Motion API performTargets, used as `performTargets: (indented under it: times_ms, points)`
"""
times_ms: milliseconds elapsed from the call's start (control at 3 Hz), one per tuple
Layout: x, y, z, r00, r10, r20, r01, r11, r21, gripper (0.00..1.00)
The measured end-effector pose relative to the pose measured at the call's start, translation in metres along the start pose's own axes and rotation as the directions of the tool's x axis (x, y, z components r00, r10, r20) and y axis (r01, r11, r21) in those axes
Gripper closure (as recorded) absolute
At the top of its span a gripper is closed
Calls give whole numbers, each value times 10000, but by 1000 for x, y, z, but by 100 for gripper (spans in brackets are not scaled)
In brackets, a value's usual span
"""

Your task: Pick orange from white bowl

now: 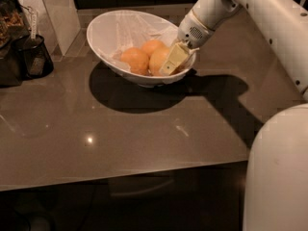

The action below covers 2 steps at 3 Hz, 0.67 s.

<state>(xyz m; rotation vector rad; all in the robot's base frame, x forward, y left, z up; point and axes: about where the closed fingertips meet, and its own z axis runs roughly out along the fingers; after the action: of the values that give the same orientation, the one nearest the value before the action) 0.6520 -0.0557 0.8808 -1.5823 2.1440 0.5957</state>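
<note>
The white bowl [113,32], lined with crinkled paper, stands at the back middle of the brown table. Three round fruits lie in its right half. The orange [156,61], the largest and palest, is the rightmost, against the bowl's near right wall. Two smaller, deeper-orange fruits lie to its left [134,60] and behind it [152,45]. My gripper [167,65] reaches down from the upper right into the bowl. It sits right at the orange and covers the orange's right side.
A dark cup-like holder [34,57] and a dark container [9,42] stand at the table's left edge. A pale upright panel [57,13] is at the back left. My white arm [269,23] and base [279,172] fill the right side.
</note>
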Motion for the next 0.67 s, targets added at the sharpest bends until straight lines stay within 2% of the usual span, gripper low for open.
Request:
performTargets:
  times_ms: [333, 667]
  points:
    - [-10, 13, -28, 9955, -601, 727, 573, 9975, 403, 100]
    - [-18, 28, -56, 9822, -1185, 1455, 1071, 9907, 834, 100]
